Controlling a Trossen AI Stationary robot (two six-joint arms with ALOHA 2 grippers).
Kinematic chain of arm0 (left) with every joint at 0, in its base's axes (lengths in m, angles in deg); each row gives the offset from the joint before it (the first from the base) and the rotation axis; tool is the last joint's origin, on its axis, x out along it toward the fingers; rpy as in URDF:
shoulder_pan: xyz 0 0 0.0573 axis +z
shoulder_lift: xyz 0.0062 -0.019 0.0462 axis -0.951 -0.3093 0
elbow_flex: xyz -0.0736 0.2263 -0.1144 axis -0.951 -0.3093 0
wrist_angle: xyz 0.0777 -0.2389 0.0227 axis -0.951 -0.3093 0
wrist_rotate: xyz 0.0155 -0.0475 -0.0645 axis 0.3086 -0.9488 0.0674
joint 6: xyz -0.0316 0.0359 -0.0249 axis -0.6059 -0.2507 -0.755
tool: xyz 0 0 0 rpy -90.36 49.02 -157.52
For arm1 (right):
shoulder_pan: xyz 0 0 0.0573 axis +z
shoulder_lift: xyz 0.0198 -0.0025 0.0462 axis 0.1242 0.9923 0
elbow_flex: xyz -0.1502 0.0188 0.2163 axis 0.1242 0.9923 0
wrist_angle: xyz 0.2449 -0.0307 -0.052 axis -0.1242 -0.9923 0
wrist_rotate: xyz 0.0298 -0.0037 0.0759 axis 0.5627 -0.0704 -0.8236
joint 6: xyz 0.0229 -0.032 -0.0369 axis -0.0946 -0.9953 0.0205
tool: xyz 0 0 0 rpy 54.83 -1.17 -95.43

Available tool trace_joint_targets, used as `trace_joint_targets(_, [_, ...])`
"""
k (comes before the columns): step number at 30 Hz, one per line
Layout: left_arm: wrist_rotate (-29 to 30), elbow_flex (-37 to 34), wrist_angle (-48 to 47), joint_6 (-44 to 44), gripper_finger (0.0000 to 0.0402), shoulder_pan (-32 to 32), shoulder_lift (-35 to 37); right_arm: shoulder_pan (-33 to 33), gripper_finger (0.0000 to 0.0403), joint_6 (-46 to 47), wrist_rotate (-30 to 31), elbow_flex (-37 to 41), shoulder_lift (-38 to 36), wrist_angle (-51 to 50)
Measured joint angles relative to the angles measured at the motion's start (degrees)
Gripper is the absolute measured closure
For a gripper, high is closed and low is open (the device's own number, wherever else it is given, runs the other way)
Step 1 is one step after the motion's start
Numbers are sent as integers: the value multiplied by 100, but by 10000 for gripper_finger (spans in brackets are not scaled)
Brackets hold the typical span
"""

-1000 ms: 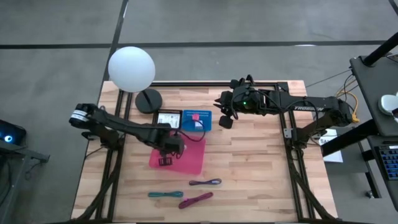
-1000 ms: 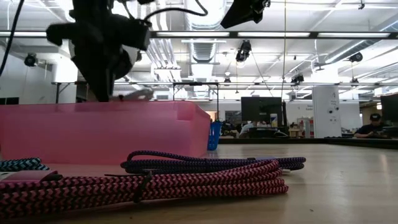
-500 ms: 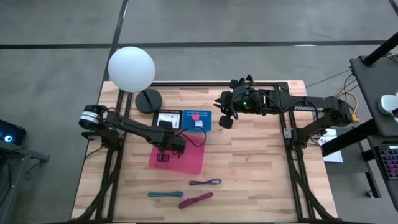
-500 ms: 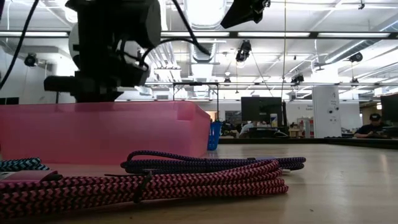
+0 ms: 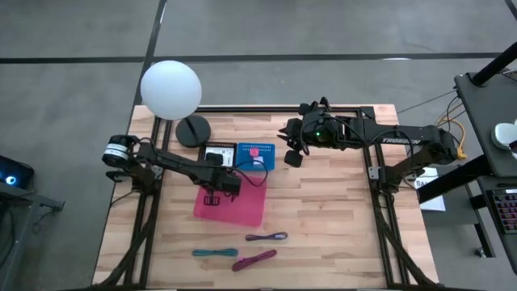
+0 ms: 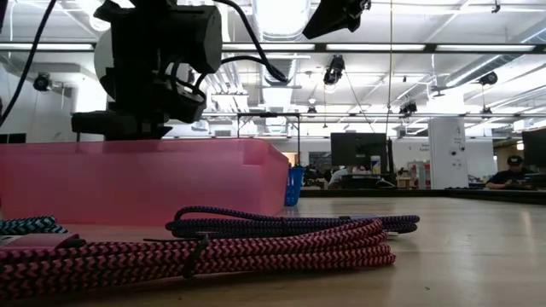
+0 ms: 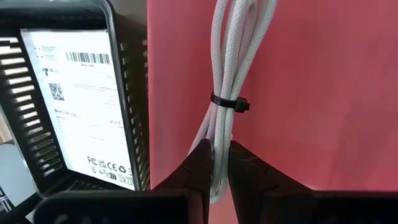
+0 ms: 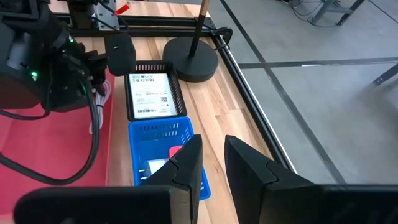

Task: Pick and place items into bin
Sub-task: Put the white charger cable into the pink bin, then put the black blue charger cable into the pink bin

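Over the last second our left tool (image 5: 212, 200) has come down over the left part of the pink bin (image 5: 250, 212) and now hangs low over the bin floor. In the left wrist view its fingers (image 7: 200, 163) are clenched around the white cord (image 7: 227, 74), a tied bundle lying against the red bin floor beside the black tray (image 7: 134, 93). We judge the cord is at the drop-off point inside the bin and only needs letting go.

Further along the front of the worktop (image 5: 323, 210), the teal cord (image 5: 214, 252), magenta cord (image 5: 254, 259) and purple cord (image 5: 266, 238) still lie outside the bin, so most of the job remains.

Our right tool (image 5: 292, 153) has not moved: it waits above the blue basket (image 5: 257, 158), fingers parted and empty.
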Motion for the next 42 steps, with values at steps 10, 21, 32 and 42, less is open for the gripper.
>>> trace_joint_targets(10, [-5,-8,-16,0,307,57,1,0,346,-2,2,0,0,0])
trace_joint_targets(21, [-437,599,-925,-148,281,51,577,0,346,-2,4,-1,0,-2])
trace_joint_targets(32, [-2601,1139,104,-1537,281,-92,1995,-7,346,-25,4,-2,0,-152])
trace_joint_targets(42, [-3002,1181,581,-2593,281,-1158,2286,-4,346,-23,2,-2,0,-175])
